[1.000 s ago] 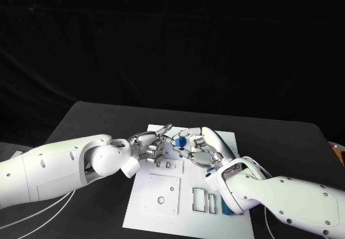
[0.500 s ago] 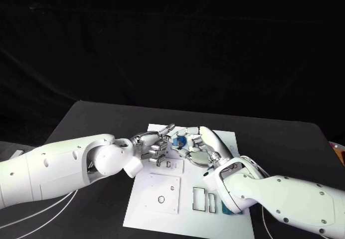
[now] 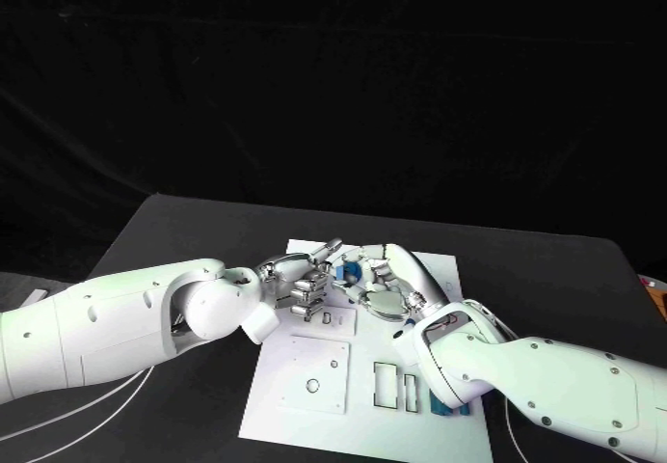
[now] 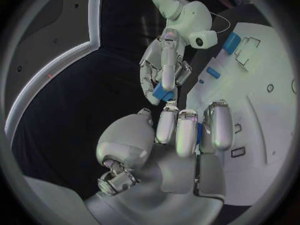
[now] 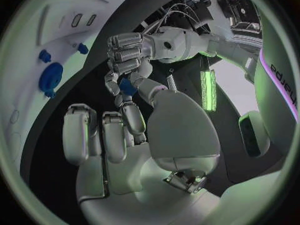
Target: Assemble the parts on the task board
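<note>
Head view: both silver hands meet over the far end of the white rectangular task board [image 3: 364, 405], a small blue plastic part [image 3: 349, 273] between them. The right hand [image 3: 386, 283] pinches that part in its fingertips [image 4: 164, 83]. The left hand [image 3: 296, 279] has its fingers curled beside it; whether it touches the part I cannot tell. Bare black table [image 3: 549, 275] surrounds the board.

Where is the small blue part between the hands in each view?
Head view: blue part, mid-picture over the task board far end.
Left wrist view, at the right hand fingertips.
Right wrist view, below the left hand knuckles.
Shared landmark: the white task board.
</note>
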Robot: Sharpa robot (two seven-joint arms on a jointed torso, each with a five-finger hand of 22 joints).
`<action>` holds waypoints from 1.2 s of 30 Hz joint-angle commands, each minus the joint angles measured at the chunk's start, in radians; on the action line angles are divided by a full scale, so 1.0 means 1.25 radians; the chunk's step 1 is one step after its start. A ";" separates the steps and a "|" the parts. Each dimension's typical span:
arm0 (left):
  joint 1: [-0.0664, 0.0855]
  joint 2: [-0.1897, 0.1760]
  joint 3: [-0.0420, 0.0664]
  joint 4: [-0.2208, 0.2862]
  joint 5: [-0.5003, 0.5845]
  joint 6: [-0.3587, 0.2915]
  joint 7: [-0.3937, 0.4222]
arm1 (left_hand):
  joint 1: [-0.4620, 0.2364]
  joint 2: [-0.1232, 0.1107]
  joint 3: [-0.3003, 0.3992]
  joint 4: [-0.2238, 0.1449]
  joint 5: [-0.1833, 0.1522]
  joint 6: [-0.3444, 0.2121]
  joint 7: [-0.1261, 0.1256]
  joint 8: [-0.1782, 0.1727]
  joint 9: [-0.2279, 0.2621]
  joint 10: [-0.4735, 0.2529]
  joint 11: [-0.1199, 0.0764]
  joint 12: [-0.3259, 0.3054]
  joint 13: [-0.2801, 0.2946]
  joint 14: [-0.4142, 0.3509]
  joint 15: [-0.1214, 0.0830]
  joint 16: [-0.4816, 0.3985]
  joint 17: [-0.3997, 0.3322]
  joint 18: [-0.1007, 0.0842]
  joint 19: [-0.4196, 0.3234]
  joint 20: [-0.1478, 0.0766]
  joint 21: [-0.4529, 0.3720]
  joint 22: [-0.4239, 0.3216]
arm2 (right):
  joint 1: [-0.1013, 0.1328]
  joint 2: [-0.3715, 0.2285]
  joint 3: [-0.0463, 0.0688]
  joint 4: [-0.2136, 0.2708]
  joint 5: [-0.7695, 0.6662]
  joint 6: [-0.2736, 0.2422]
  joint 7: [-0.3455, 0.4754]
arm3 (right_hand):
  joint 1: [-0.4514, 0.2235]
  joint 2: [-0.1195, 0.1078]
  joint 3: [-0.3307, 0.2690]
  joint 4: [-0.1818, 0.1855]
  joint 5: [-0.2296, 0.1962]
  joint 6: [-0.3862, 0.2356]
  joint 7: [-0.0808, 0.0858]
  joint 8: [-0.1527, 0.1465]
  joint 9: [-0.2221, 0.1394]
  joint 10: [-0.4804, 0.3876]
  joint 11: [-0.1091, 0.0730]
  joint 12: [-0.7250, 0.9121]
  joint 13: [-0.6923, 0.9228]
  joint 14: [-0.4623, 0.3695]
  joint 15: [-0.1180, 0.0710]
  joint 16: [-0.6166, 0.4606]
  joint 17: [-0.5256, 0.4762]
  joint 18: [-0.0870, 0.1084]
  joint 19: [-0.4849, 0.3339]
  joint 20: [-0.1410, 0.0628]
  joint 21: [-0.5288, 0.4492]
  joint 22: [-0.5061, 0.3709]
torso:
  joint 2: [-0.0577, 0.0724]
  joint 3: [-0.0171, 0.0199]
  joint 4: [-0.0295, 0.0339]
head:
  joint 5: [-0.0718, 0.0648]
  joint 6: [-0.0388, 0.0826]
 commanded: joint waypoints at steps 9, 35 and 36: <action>0.000 -0.001 0.001 -0.001 0.011 0.012 0.020 | -0.010 0.007 0.018 -0.001 0.004 0.024 -0.009 0.013 0.011 0.004 -0.010 0.001 0.000 0.075 -0.010 0.003 0.176 -0.005 0.000 -0.002 0.003 0.001 | -0.001 -0.007 0.000 0.000 -0.010 0.014 -0.001 | -0.004 0.009 -0.003 -0.002 0.002 0.007 -0.001 0.003 0.001 0.007 0.001 0.004 0.002 0.059 -0.005 0.005 0.086 -0.016 0.008 0.000 0.003 0.107 | 0.000 0.0010 -0.0007 | 0.001 -0.002; 0.000 -0.003 0.001 -0.008 0.001 -0.019 0.010 | -0.001 0.001 0.019 -0.003 0.003 -0.004 -0.002 -0.003 0.012 -0.003 -0.006 -0.007 -0.010 0.075 -0.009 0.003 0.175 -0.005 -0.001 -0.006 0.002 -0.001 | -0.001 -0.011 0.000 0.004 -0.015 0.010 0.002 | -0.004 0.010 -0.003 -0.002 0.002 0.008 -0.001 0.004 0.001 0.006 0.001 0.004 0.003 0.060 -0.005 0.005 0.086 -0.016 0.007 0.000 0.002 0.107 | 0.000 0.0004 0.0000 | 0.000 -0.003; 0.000 -0.003 0.001 -0.009 -0.005 -0.029 0.005 | 0.000 -0.001 0.016 -0.003 0.002 -0.020 0.003 -0.013 0.009 -0.006 -0.001 -0.009 -0.013 0.075 -0.005 0.003 0.175 -0.005 -0.002 -0.005 0.002 -0.001 | -0.001 -0.011 0.000 0.006 -0.016 0.009 0.002 | -0.004 0.010 -0.003 -0.002 0.002 0.008 -0.001 0.004 0.001 0.007 0.001 0.005 0.003 0.060 -0.005 0.005 0.087 -0.016 0.007 0.000 0.002 0.107 | 0.001 0.0003 0.0001 | 0.000 -0.003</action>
